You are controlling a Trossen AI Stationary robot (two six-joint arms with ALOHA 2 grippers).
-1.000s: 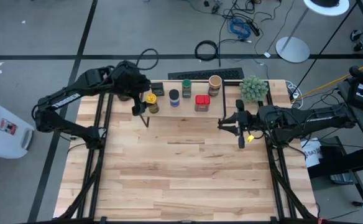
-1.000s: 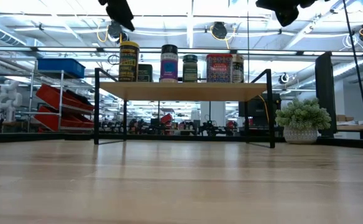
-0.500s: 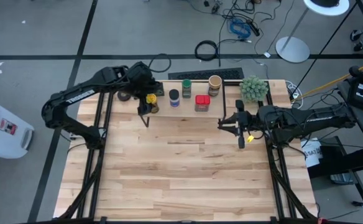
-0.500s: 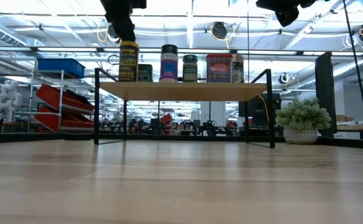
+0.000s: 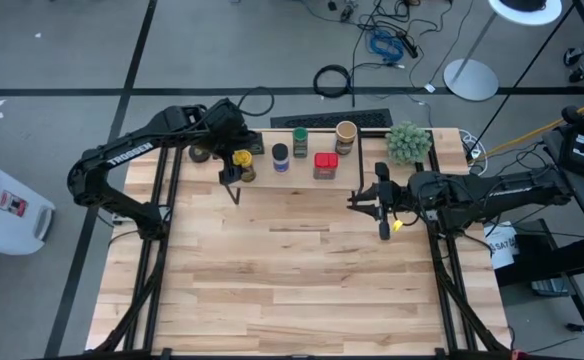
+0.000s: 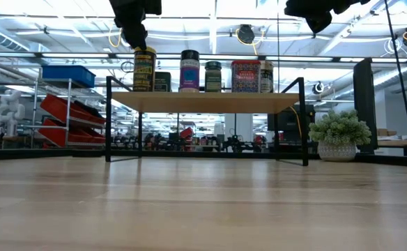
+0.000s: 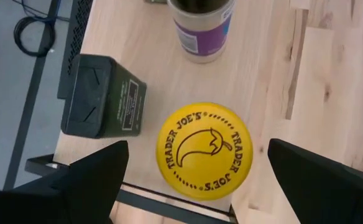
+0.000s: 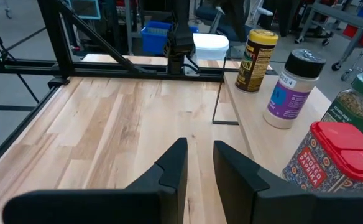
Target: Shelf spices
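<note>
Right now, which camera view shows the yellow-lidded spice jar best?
The left wrist view: the round yellow-lidded jar shows mid-frame from above, its lid print readable. The high view shows only a small yellow lid. The low view gives its side label; the right wrist view shows it far off.

Bright overhead light, sharp, soft shadows

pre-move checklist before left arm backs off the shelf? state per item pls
1. Left gripper fingers open, straddling the yellow-lidded jar without touching: ok.
2. Yellow-lidded jar upright on the shelf: ok.
3. Jar close to the shelf's front edge; margin: cannot tell.
4. Dark boxy tin beside the jar, clear of the fingers: ok.
5. Right gripper parked over bare table, fingers nearly together, holding nothing: ok.
</note>
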